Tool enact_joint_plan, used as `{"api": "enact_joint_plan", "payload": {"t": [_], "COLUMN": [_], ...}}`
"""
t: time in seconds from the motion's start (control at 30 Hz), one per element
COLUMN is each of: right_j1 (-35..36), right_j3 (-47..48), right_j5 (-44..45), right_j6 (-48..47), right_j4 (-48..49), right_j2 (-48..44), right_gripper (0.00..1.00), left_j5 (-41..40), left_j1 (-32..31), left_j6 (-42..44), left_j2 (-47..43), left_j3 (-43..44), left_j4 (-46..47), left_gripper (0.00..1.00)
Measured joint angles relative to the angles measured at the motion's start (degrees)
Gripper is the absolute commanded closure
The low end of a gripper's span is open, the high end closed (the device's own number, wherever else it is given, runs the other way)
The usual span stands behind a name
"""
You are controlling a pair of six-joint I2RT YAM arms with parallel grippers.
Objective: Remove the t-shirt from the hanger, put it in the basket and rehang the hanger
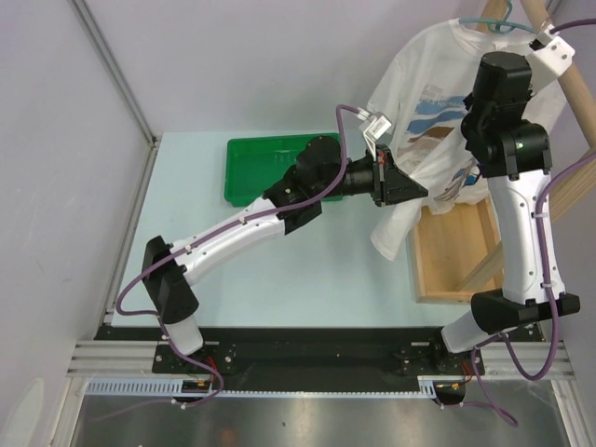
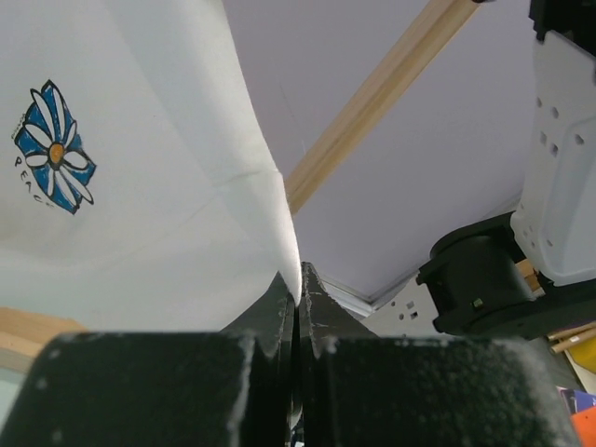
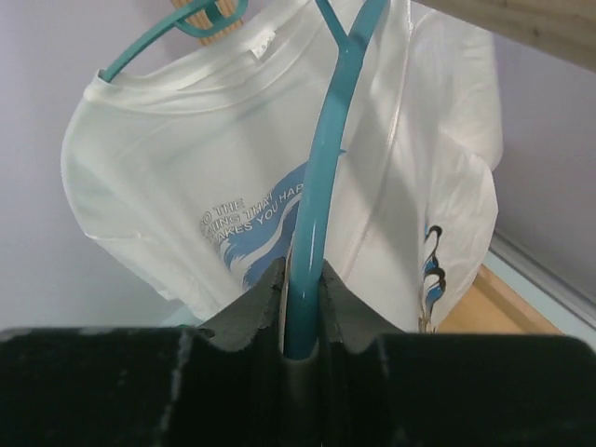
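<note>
— What did the wrist views add?
— The left gripper (image 2: 297, 296) was pinched shut on the edge of the t-shirt (image 2: 140, 214); the right gripper (image 3: 303, 312) clamped the teal hanger (image 3: 326, 168).
— And overhead?
— The t-shirt hung from it above the wooden crate (image 1: 456, 270), with the green tray (image 1: 251, 163) off to the left.

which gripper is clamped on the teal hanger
The right gripper: it is shut on the bar of the hanger, while the left gripper pinches the edge of the t-shirt instead.
</note>
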Motion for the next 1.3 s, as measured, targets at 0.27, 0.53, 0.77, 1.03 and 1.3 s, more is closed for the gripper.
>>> {"api": "enact_joint_plan", "payload": {"t": [0.27,0.53,0.77,1.03,1.3], "right_j1": [8.8,11.2,9.3,7.1,7.3], "right_j3": [-4.9,-8.3,-17.7,-22.5,-40.7], "right_j5": [5.7,-0.1,-19.2,-56.1,-77.2], "right_j6": [-9.3,-10.2,-7.4,-8.0,-2.1], "right_j4": [13.2,14.4,7.8,4.6,11.8], "right_j2": [-2.0,-6.0,-17.0,-22.4,-28.8], "right_gripper": [1.0,1.0,1.0,1.0,1.0], "left_j5": [-0.3,-1.5,-4.1,-13.3,-28.7], "left_j1": [0.2,0.7,0.8,1.2,1.4], "left_j6": [0.0,1.1,6.2,13.0,16.9], "left_j2": [4.1,3.7,-13.6,-37.4,-36.4], "left_j3": [7.3,8.3,-14.0,-21.0,-20.5], "left_j4": [-5.5,-8.0,-11.3,-17.4,-20.7], "left_gripper": [1.0,0.49,0.08,0.1,0.12]}}
